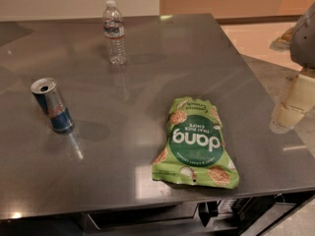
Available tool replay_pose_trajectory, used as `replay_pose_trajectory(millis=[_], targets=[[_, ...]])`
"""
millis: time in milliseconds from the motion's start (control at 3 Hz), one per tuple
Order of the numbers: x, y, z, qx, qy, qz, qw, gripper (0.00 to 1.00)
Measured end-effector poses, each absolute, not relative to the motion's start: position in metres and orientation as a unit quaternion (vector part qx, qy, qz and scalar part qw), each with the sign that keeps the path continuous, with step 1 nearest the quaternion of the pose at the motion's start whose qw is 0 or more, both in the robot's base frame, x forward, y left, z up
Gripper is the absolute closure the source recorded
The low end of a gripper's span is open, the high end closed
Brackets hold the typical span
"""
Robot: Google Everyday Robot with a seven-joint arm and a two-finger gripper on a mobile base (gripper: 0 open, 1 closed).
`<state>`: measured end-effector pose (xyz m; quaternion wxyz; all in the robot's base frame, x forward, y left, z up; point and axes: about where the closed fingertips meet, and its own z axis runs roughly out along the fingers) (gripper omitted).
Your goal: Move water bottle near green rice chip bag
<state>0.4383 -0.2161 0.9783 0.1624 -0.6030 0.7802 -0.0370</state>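
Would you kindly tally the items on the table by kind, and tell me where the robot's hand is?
Bottles: 1, the water bottle
Cans: 1, the drink can
Snack bags: 1, the green rice chip bag
Total: 3
The hand is at the view's right edge, apart from all three.

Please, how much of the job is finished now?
Nothing looks done yet. The water bottle stands upright at the far side of the table, well apart from the green rice chip bag lying flat near the front edge. Nothing is in hand: the gripper is at the right edge, away from the bottle. Left: grasp it and carry it to the bag.
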Motion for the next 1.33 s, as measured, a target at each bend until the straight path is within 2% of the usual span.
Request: replay_pose_trajectory(millis=[667,1333], targets=[[0.45,-0.208,0.983,-0.603,0.778,-0.032,0.173,0.0],[0.514,-0.16,0.995,-0.597,0.771,0.013,0.222,0.0]])
